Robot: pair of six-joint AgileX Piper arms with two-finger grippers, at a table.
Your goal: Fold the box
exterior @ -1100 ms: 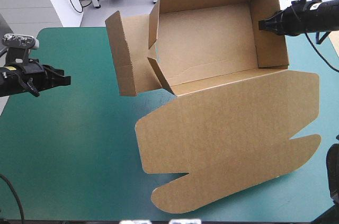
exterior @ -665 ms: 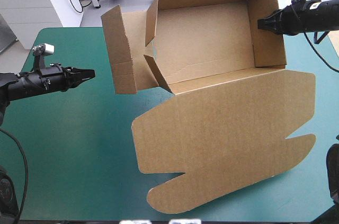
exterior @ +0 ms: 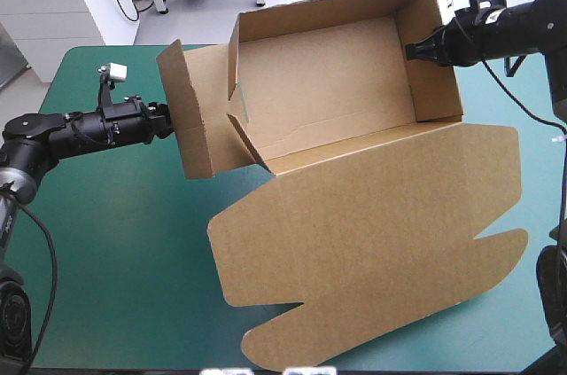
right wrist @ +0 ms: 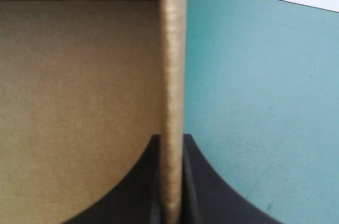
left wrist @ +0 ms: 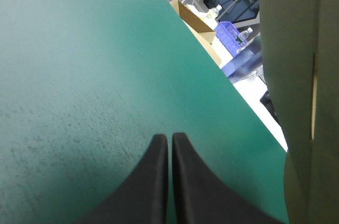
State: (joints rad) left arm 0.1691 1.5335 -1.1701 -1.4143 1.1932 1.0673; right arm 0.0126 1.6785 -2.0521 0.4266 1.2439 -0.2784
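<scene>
The brown box (exterior: 328,82) stands as an open tray at the back of the table, with its lid (exterior: 372,233) lying flat toward the front edge. My right gripper (exterior: 412,50) is shut on the tray's right wall (right wrist: 172,75), which runs between its fingers. The left side flap (exterior: 190,109) stands raised and splayed outward. My left gripper (exterior: 168,122) is shut with nothing in it. Its tip is at that flap's outer face; the flap (left wrist: 296,75) rises just beside the gripper (left wrist: 170,138).
The lid's curved tabs (exterior: 275,339) reach close to the table's front edge. Teal-green cover (exterior: 115,242) lies under and in front of the left arm. The table's far edge (exterior: 115,47) runs just behind the box.
My left arm has swung right across the cover until its shut tip reached the left flap. The right gripper has drawn the tray leftward, and the whole box has shifted and turned slightly.
</scene>
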